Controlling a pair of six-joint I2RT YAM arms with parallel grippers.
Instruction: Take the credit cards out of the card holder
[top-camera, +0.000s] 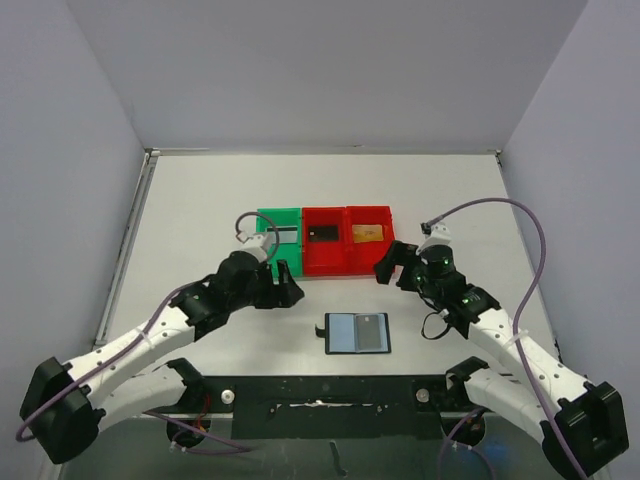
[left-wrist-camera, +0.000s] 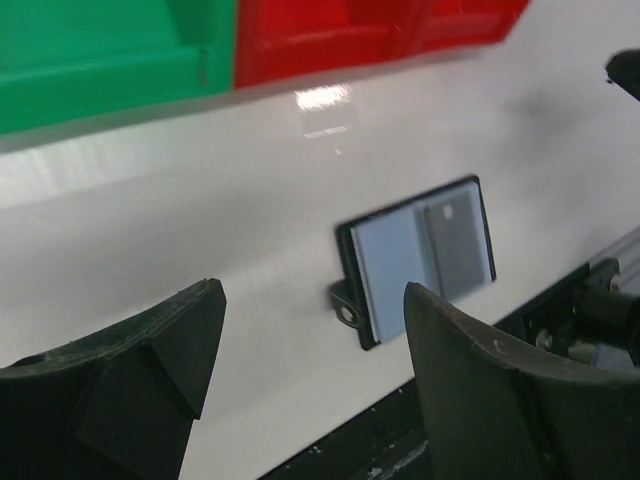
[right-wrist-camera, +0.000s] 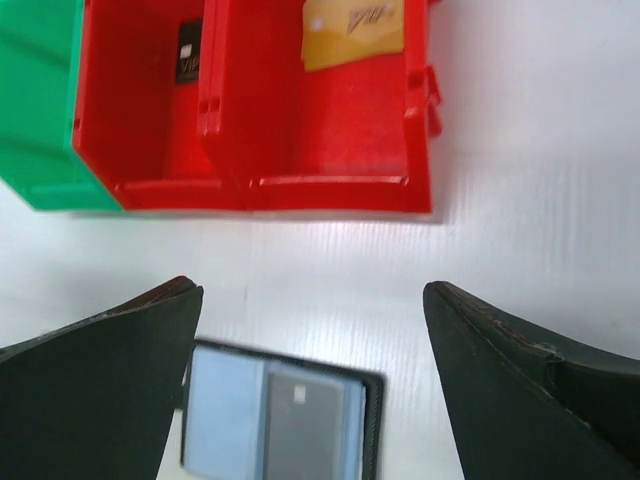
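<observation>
While both my grippers hang with jaws wide apart and nothing in them, the card holder (top-camera: 345, 335) lies opened flat on the table (top-camera: 200, 220), near its front edge.

From above:
- The holder is at 5 o'clock from my left gripper (top-camera: 285, 283) and at 7 o'clock from my right gripper (top-camera: 392, 262).
- Its long axis runs 9 to 3, with the tab (left-wrist-camera: 345, 308) at the 9 end.
- A grey card (top-camera: 372, 331) sits in the 3 o'clock pocket, long axis 12 to 6.
- That pocket faces my right arm, which I judge the nearer. My left suits pinning the tab end.
- The black card (top-camera: 322, 233) and tan card (top-camera: 368, 232) lie in the red bins (top-camera: 345, 264), the tan one at 3 o'clock of the black.

Writing: the tan card has a script mark and the black a small pale mark, neither readable. The grey card shows only a pale square.
</observation>
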